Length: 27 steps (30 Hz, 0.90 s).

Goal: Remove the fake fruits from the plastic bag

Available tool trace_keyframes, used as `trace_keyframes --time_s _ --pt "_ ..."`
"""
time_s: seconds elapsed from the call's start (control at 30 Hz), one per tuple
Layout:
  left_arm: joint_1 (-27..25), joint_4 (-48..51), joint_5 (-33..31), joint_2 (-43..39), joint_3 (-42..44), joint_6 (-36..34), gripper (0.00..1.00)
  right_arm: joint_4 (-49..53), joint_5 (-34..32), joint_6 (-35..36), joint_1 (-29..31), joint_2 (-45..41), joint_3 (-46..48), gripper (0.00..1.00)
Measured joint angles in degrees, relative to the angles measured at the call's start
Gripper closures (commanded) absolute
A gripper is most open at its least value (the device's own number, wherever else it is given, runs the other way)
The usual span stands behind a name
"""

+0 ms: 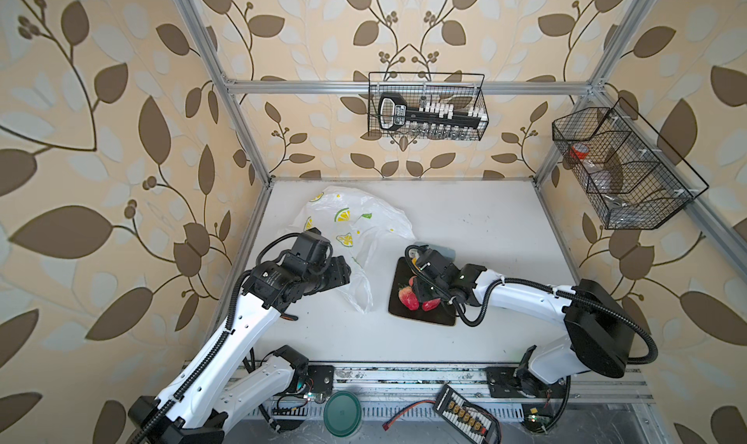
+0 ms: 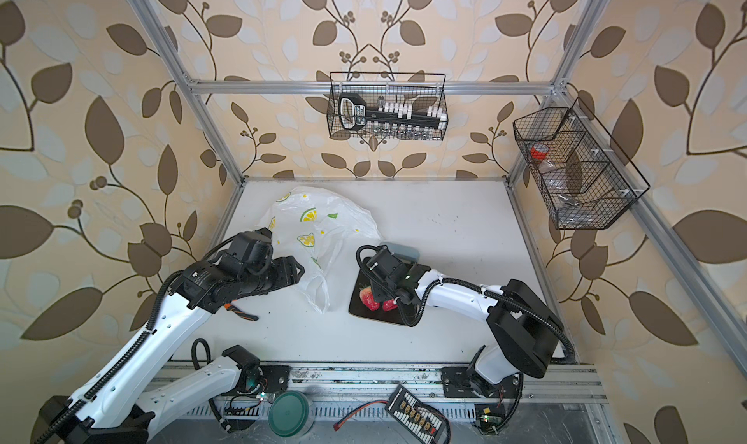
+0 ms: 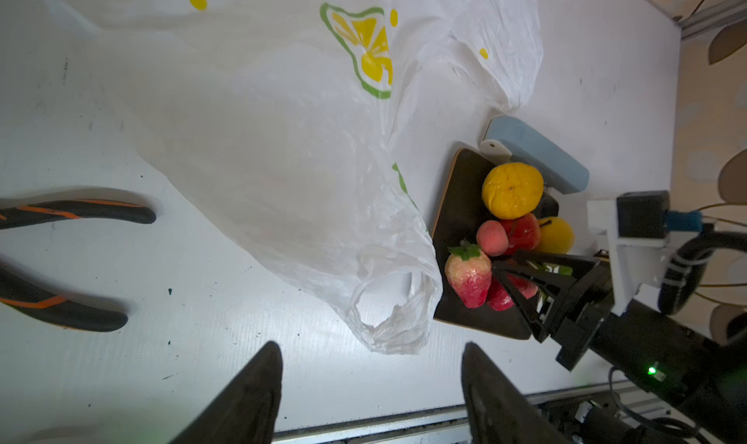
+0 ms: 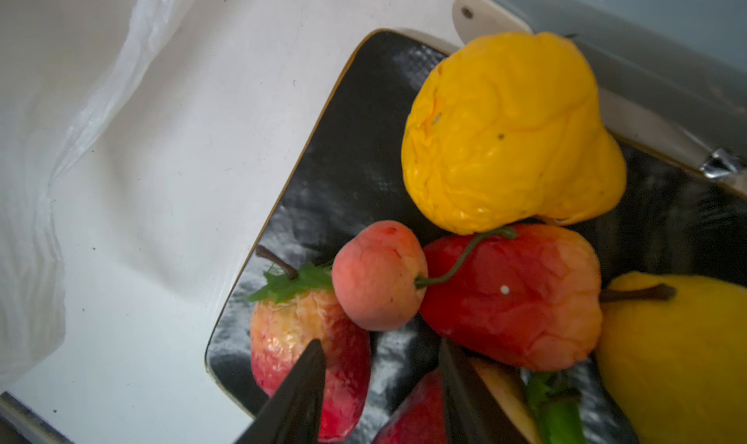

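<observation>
Fruits (image 3: 513,235) sit heaped on the black tray (image 4: 351,110), out of the bag (image 1: 355,219): orange (image 4: 505,130), peach (image 4: 380,276), a red one (image 4: 513,296), pear (image 4: 679,353), strawberry (image 4: 299,341), and a green sprig (image 4: 553,405). The bag lies limp on the worktop (image 1: 465,227), just beside the tray.

The right hand (image 4: 380,357) is low over the strawberries, jaws partly apart and gripping nothing. The left hand (image 3: 372,353) is wide and empty, with the bag's handle loop just in front of it.

The step looks like let-go and clear. Lift the right hand straight up with the jaws apart, because the strawberries lie near the tray edge and a sideways drag could roll them off. Keep the left hand off the loop so the bag doesn't sweep the tray.

- **Inside of the bag:** not seen, though no colour or bulge shows through, so it is probably empty.
- **Far end of the bag:** cut off in the left wrist view.
- **Fruits in both top views:** mostly covered by the right hand.
- **Sprig:** half behind a finger.
- **Pliers (image 3: 72,215):** head is out of frame.
- **Blue-grey case (image 3: 537,155):** touches the tray corner, purpose unclear.
</observation>
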<state>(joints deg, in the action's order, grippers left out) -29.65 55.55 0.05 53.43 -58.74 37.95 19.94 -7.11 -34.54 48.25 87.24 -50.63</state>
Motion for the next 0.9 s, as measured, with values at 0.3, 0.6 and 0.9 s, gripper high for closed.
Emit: trace_keyframes --time_s 0.3,0.6,0.9 --pt "-11.8 0.7 -4.9 8.3 -1.8 1.5 0.26 1.2 -0.2 -0.4 0.0 -7.1 0.0 0.45" --pt "-16.5 1.5 -7.1 18.4 -7.1 1.4 0.23 -1.8 -4.0 -1.7 0.0 -18.6 3.3 0.44" --pt "-16.9 1.7 -8.2 28.1 -8.9 0.6 0.26 -1.7 -5.9 -3.1 0.0 -18.7 5.2 0.44"
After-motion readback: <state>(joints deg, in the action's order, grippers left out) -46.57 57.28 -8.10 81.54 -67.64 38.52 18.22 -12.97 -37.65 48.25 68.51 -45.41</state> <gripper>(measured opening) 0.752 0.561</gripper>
